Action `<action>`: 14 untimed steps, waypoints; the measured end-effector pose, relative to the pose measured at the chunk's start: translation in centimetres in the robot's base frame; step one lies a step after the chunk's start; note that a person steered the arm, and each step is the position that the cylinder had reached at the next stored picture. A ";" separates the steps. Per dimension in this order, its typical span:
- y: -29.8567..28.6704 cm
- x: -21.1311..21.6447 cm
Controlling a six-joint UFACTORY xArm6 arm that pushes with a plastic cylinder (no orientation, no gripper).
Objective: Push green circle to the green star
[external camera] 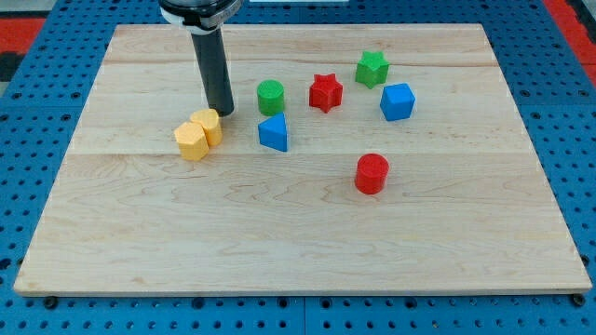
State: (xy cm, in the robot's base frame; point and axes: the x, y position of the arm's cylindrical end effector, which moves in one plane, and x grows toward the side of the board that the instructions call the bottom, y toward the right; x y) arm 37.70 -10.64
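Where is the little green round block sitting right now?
The green circle block sits in the upper middle of the wooden board, between my tip on the view's left and the red star block on its right.

A robotics lab bench: wooden board (pixel 298 233) on blue perforated mounting plate (pixel 37 121), red matting (pixel 23 37) behind

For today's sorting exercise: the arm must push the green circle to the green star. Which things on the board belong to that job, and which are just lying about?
Part of the job:
green circle
green star
my tip, just to the view's left of the green circle

Just lying about:
red star
blue cube
blue triangle
red cylinder
two yellow blocks
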 end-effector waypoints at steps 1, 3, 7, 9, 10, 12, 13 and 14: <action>-1.5 1.4; -1.9 2.1; 5.5 -0.7; 7.9 -1.1; 7.9 -4.6; 6.1 -7.5; 6.6 -9.1; 10.3 -9.1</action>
State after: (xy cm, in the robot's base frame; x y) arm 28.57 -0.33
